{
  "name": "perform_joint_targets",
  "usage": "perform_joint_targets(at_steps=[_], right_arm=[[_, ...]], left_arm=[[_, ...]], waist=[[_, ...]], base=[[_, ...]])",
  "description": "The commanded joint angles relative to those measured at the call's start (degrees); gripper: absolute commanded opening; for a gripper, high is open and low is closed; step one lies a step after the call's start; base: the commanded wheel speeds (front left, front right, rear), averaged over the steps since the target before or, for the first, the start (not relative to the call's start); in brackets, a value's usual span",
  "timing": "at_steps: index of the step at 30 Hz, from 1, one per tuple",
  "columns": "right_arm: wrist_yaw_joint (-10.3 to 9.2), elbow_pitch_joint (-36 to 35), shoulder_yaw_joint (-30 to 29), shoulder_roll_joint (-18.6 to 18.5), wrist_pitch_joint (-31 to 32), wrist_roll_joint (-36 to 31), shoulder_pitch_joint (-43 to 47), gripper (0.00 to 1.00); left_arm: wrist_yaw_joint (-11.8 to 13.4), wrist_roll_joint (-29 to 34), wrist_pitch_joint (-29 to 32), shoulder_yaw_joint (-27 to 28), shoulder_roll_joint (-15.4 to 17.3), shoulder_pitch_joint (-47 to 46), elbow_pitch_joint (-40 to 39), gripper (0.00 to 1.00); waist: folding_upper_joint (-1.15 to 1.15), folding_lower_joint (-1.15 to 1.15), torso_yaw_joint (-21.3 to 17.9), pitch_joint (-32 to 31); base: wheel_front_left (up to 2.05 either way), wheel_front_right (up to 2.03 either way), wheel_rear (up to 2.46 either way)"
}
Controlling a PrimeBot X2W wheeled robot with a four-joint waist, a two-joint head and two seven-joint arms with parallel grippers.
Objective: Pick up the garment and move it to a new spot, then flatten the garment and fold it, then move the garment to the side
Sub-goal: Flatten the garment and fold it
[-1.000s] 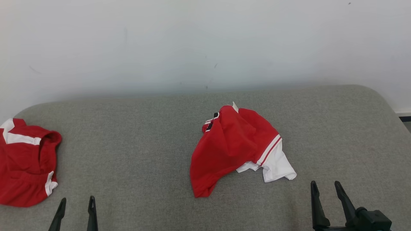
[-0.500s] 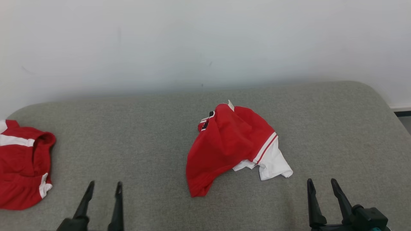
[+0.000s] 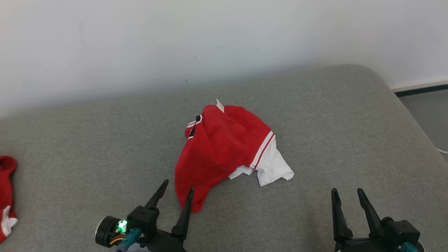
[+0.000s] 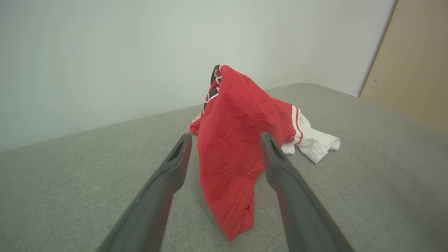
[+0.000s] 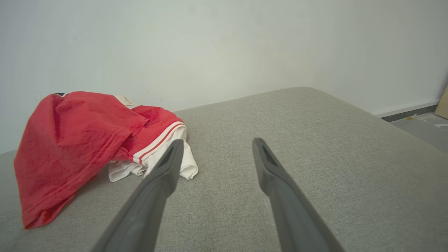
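Task looks unstarted: garment lies crumpled, left gripper open just beside its near corner, right gripper open, empty; pick, flatten, fold, side-move pending.

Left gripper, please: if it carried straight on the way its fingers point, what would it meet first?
Most likely the red garment: its near corner shows between the left gripper's open fingers in the wrist view, though the exact gap is unclear.

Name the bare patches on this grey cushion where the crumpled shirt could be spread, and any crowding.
Bare: between shirt and the cushion's right edge, ahead of the right hand; also between shirt and the second red garment. Crowded: the shirt's near tip, by the left hand.
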Motion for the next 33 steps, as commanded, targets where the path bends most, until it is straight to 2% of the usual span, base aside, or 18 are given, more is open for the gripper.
perform_joint_targets(at_steps=[1,6,18,19,20,26,33], right_arm=[[-0.12,0.1,0.14,0.09,-0.46,0.27,-1.05,1.0],[-0.12,0.54,0.54,0.13,-0.93,0.74,-2.29,1.0],[-0.12,1.42,0.21,0.19,-1.46,0.74,-3.54,1.0],[-0.12,1.47,0.13,0.19,-1.49,0.61,-3.59,1.0],[-0.12,1.5,0.05,0.2,-1.51,0.49,-3.64,1.0],[-0.12,1.55,-0.3,0.2,-1.52,0.25,-3.17,1.0],[-0.13,1.84,-0.43,0.21,-1.56,0.79,-1.3,1.0]], left_arm=[[-0.45,0.22,-0.27,-0.93,-0.18,-1.17,2.69,1.0],[-1.36,0.47,-0.51,-2.75,-0.22,-3.72,9.92,1.0],[-0.6,2.1,-0.88,-3.7,-0.94,-9.79,24.36,0.98],[-0.51,1.79,-0.89,-3.46,-1.16,-10.23,25.61,0.36],[-0.59,1.81,-0.88,-3.58,-1.37,-10.54,26.56,0.0],[-1.37,0.23,-0.93,-3.07,-3.0,-11.27,24.27,0.0],[-2.19,-0.75,-0.93,-6.38,-4.51,-5.9,10.85,0.0]], waist=[[0.0,0.0,-2.68,2.86],[0.0,0.0,-3.91,4.82],[0.0,0.0,-5.07,5.75],[0.0,0.0,-5.02,5.69],[0.0,0.0,-4.94,5.57],[0.0,0.0,-3.58,4.68],[0.0,0.0,0.54,2.3]], base=[[0.0,0.0,0.0],[0.0,0.0,0.0],[0.0,0.0,0.0],[0.0,0.0,0.0],[0.0,0.0,0.0],[0.0,0.0,0.0],[0.0,0.0,0.0]])
